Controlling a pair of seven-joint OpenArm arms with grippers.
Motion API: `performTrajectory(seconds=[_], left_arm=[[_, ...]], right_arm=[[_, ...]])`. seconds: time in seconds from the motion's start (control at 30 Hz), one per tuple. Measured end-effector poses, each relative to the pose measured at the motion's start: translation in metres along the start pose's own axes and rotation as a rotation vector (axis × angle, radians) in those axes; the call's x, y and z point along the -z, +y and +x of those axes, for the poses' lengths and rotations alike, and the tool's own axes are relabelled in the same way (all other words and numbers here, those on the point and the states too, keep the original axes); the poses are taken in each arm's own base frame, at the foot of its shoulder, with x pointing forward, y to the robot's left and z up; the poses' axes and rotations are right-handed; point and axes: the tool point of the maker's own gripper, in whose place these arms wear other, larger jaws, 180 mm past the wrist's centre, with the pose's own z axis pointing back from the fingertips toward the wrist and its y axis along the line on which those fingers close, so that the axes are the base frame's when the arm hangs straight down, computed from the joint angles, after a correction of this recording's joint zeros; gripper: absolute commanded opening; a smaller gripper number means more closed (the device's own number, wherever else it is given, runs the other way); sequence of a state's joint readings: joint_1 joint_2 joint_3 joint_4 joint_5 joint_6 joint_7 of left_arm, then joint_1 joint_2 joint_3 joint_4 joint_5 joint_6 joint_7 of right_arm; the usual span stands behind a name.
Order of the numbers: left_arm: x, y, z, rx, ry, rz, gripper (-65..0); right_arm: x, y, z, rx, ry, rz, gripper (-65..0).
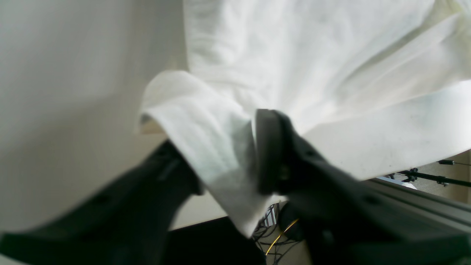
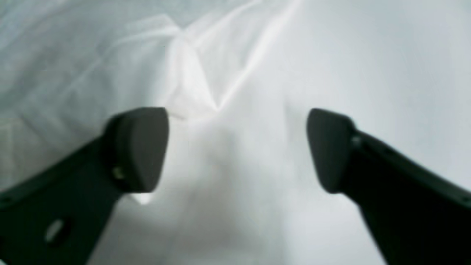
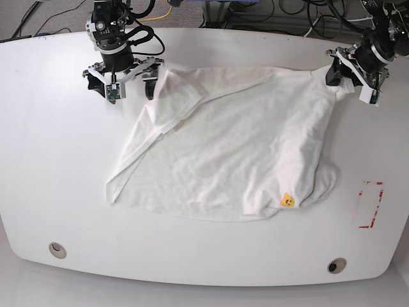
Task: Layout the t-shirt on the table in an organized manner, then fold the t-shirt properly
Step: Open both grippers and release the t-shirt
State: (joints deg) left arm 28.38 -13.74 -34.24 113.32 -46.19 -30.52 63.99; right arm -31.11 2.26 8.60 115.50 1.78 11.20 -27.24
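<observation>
Now we see the t-shirt (image 3: 230, 147) spread mid-frame on the surface (image 3: 51, 160), a yellow patch showing at lower right. Our right claw (image 2: 237, 147) gapes released over cloth at upper left; our left claw (image 1: 228, 154), upper right, has cloth between parted jaws.

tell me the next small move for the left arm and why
Probably open wider and back off: in the left wrist view a fold of the t-shirt lies between the left gripper's jaws, while the right gripper stands open above cloth.
</observation>
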Motion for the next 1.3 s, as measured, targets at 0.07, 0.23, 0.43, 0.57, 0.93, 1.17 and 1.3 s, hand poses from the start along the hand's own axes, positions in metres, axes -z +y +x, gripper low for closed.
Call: performTrajectory(seconds=[0.07,0.23,0.43,0.57,0.93,1.17,1.3], left_arm=[[-0.001,0.001,-0.001,0.005,0.008,0.003,-35.8],[-0.003,0.006,0.0,0.023,0.022,0.016,-34.4],[-0.004,0.006,-0.002,0.029,0.029,0.015,-30.3],[-0.007,0.004,-0.019,0.019,0.087,0.007,-29.2],[-0.016,0.002,-0.056,-0.002,0.195,0.007,-29.2],[-0.009,0.007,-0.028,0.027,0.129,0.015,-29.6],[-0.014,0.019,-0.004,0.057,0.076,0.039,-29.6]], right_arm=[[0.0,0.001,0.0,-0.003,0.0,0.006,0.0],[0.0,0.001,0.001,-0.002,-0.004,0.006,0.0],[0.003,0.0,0.007,-0.006,-0.018,0.004,0.0],[0.004,0.0,0.011,-0.007,-0.029,0.004,0.0],[0.005,0.0,0.013,-0.006,-0.033,0.005,0.0],[0.019,-0.004,0.053,-0.011,-0.132,-0.004,0.0],[0.026,-0.006,0.082,-0.013,-0.202,-0.008,0.0]])
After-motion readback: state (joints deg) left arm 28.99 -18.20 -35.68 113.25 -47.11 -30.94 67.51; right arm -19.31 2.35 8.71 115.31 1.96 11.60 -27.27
